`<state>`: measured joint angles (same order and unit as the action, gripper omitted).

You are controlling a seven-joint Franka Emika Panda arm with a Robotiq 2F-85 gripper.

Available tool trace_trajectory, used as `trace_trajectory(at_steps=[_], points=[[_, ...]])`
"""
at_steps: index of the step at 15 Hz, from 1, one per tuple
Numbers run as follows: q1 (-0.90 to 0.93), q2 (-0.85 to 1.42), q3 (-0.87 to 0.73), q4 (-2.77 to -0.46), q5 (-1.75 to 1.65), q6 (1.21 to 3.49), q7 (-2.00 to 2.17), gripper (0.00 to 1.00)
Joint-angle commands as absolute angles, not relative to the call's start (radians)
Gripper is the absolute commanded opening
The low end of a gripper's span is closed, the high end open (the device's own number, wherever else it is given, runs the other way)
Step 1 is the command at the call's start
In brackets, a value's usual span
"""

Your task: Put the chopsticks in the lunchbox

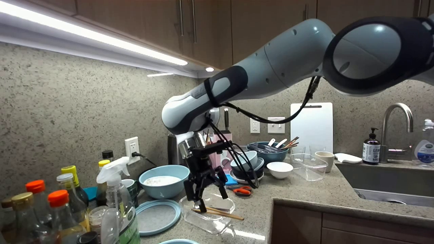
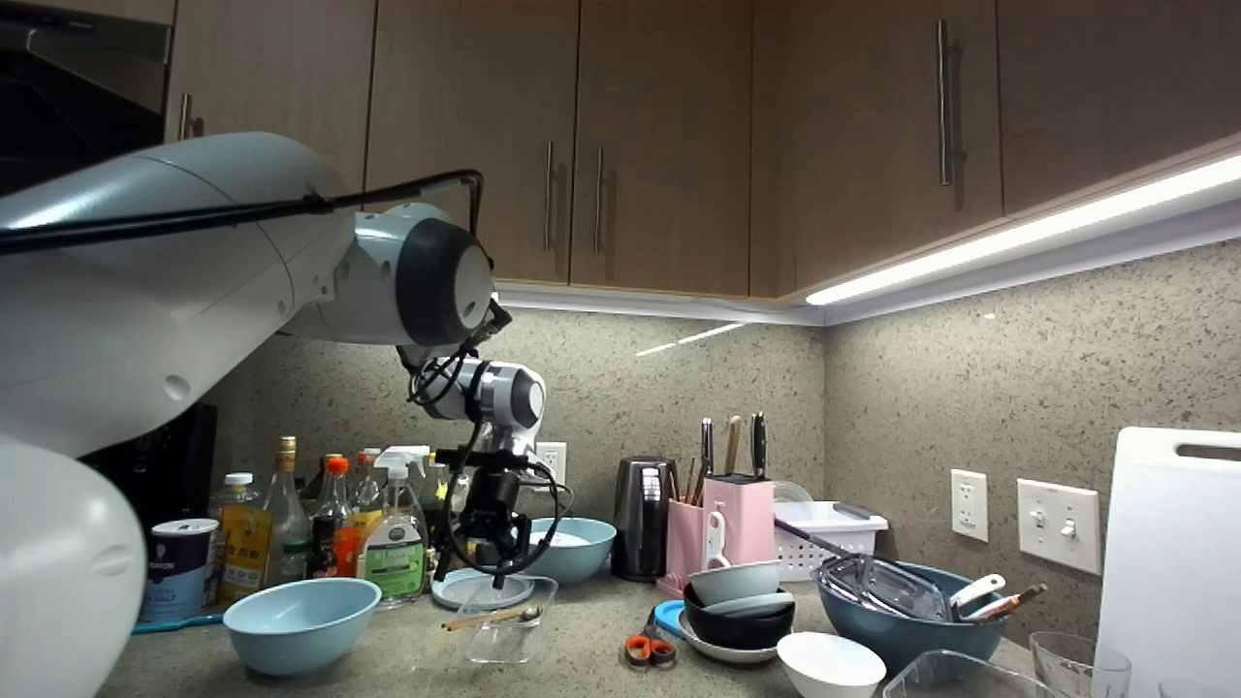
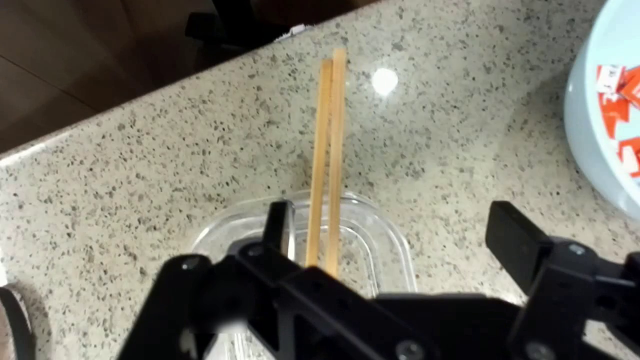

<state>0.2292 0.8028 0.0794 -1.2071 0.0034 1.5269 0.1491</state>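
Observation:
The chopsticks (image 3: 325, 150) are a pair of thin tan sticks lying side by side across the clear plastic lunchbox (image 3: 395, 240). One end sticks out past the rim over the counter; the other is hidden behind my gripper in the wrist view. The chopsticks (image 1: 225, 213) (image 2: 485, 618) and lunchbox (image 1: 206, 222) (image 2: 499, 651) show in both exterior views. My gripper (image 3: 393, 222) is open, fingers wide apart, with nothing held. In the wrist view the chopsticks appear between the fingers, close to the left one. In both exterior views the gripper (image 1: 213, 200) (image 2: 471, 574) is just above the lunchbox.
A light blue bowl (image 3: 580, 125) with red packets stands beside the lunchbox. A round light blue lid (image 1: 158, 232) and another blue bowl (image 1: 162, 191) lie behind it. Bottles and a spray bottle (image 2: 393, 562) stand near. Orange-handled scissors (image 2: 648, 650) and stacked bowls (image 2: 742, 620) are close by.

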Motion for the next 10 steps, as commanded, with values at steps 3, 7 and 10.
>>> trace_trajectory(at_steps=[3,7,10], points=[[0.261,0.574,0.086,-1.494,0.045,1.805,0.312,1.0],[0.29,0.442,0.081,-1.666,0.043,2.023,0.453,1.0],[0.283,0.534,0.09,-1.529,0.028,1.935,0.401,1.0]])
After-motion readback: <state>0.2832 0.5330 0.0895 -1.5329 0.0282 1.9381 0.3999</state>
